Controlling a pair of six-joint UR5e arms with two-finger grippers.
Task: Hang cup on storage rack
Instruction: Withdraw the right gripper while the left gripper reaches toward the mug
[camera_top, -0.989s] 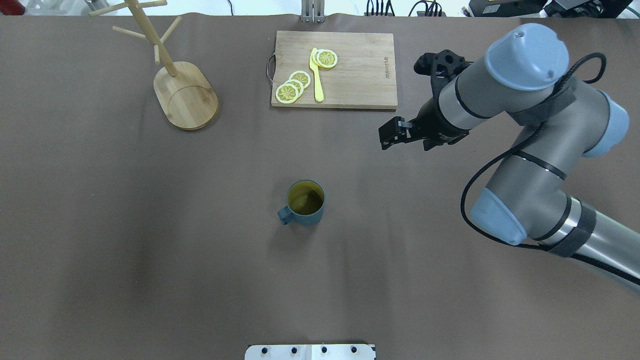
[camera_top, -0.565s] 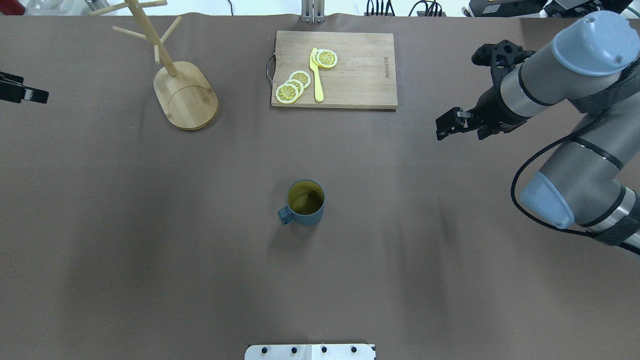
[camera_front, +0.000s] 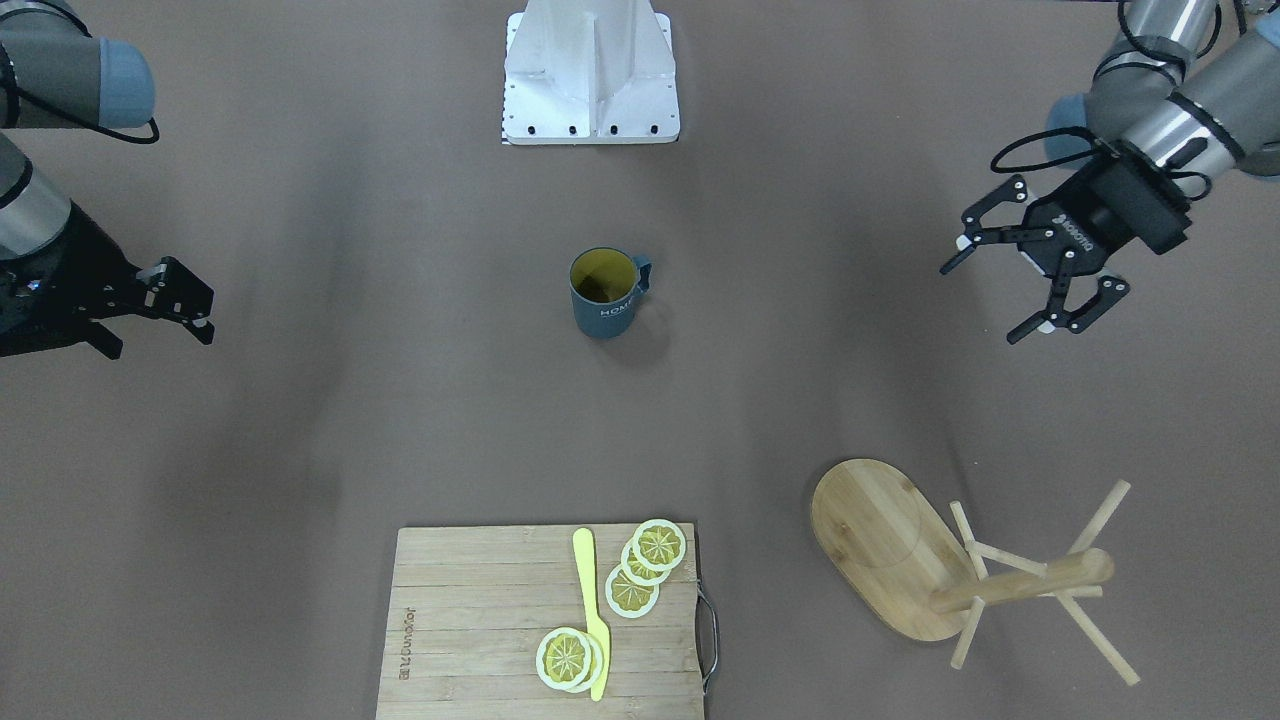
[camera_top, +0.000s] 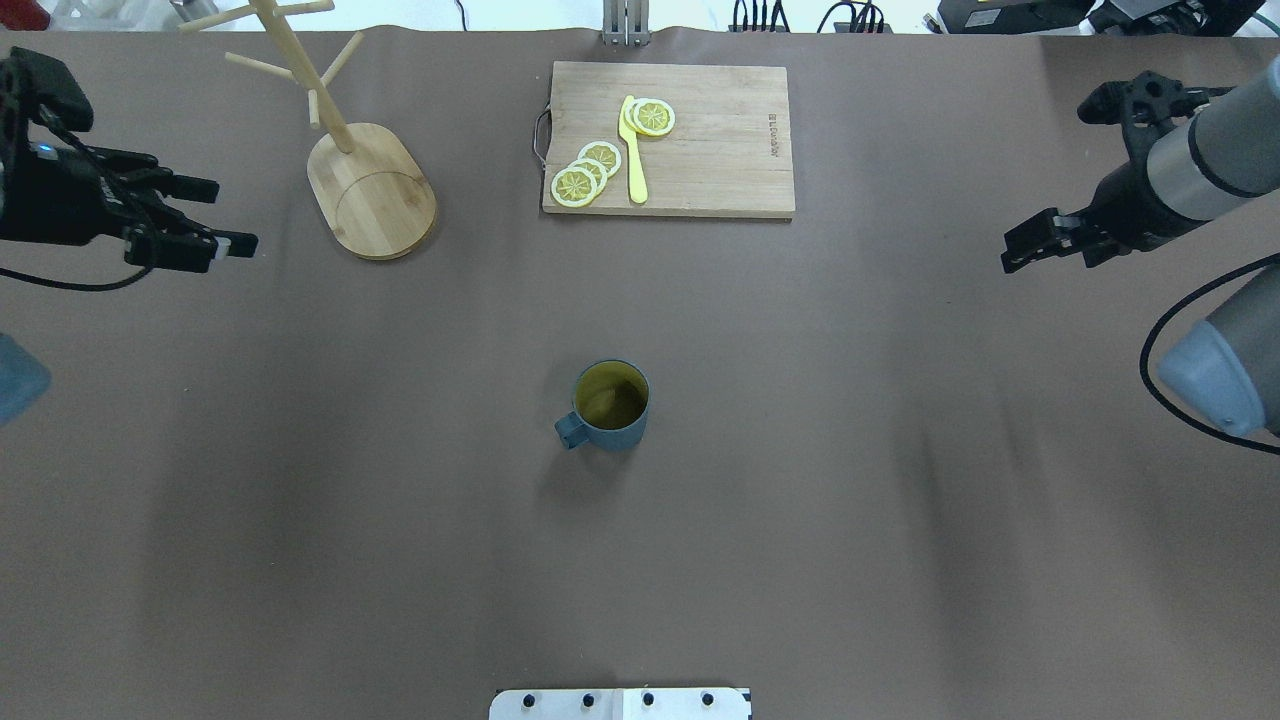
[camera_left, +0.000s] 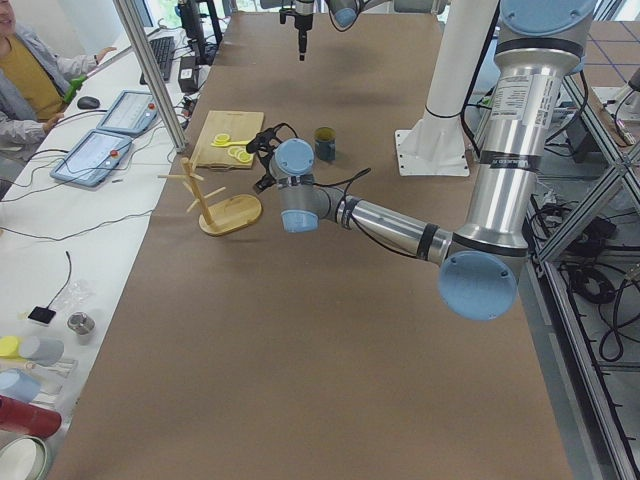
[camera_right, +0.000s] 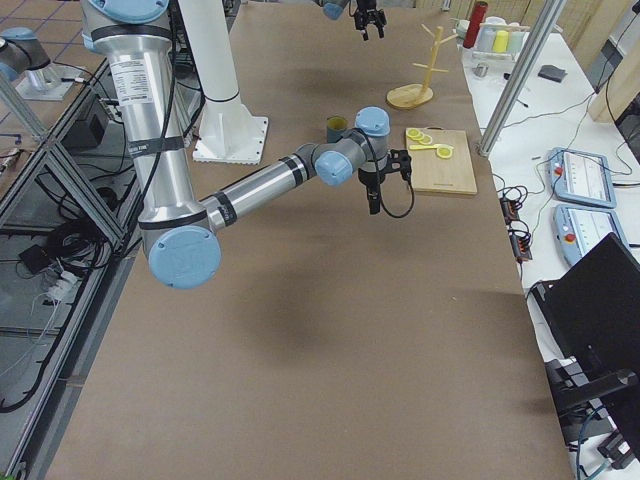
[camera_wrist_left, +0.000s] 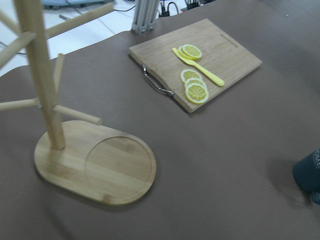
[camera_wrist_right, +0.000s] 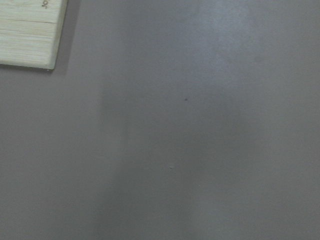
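Cup (camera_top: 610, 405) upright at table (camera_top: 800, 520) centre, storage rack (camera_top: 372, 192) by far edge, left pincer (camera_front: 980, 305) spread, right pincer (camera_front: 200, 318) spread too.

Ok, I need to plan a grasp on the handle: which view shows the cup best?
Exterior front-facing: the cup stands upright, with its handle, yellowish inside and lettering all visible. Overhead shows rim, inside and handle, no lettering. Left wrist catches only an edge; side views show it small; right wrist misses it.
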